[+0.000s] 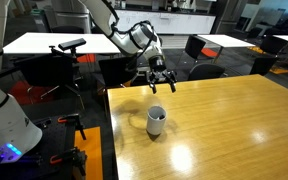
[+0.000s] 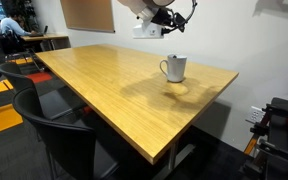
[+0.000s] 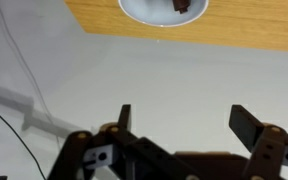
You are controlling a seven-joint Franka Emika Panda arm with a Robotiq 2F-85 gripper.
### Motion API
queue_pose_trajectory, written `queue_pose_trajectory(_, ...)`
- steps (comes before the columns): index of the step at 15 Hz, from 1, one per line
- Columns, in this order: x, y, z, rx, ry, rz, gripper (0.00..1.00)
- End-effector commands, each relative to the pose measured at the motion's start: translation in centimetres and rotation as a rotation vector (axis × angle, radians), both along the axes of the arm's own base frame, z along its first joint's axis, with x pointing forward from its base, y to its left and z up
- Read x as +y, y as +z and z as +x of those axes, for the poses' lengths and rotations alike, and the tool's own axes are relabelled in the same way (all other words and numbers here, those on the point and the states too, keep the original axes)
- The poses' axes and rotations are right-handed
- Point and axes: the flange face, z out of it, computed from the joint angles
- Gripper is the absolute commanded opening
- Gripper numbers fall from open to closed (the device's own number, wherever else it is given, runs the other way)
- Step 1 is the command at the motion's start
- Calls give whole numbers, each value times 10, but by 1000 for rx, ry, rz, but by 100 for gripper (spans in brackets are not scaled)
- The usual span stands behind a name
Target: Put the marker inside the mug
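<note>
The white mug stands upright on the wooden table and shows in both exterior views. In the wrist view the mug's rim is at the top edge, and a small dark piece that looks like the marker lies inside it. The marker shows nowhere else. My gripper hangs in the air above and behind the mug, near the table's far edge. Its fingers are spread apart with nothing between them.
Black chairs stand along the table's side. More tables and chairs stand behind. A tripod stand and a white robot base are beside the table. Grey wall shows behind the gripper.
</note>
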Motion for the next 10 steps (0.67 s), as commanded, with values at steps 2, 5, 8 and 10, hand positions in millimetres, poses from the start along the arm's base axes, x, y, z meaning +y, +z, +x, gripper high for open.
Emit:
queue_pose_trajectory(2, 7, 26, -15, -9, 154, 92, 100)
queue_pose_trajectory(5, 11, 37, -18, -3, 248, 130, 100)
queue_pose_trajectory(8, 13, 49, -20, 15, 351, 166, 100)
queue_pose_trajectory(10, 14, 57, -22, 39, 433, 201, 100)
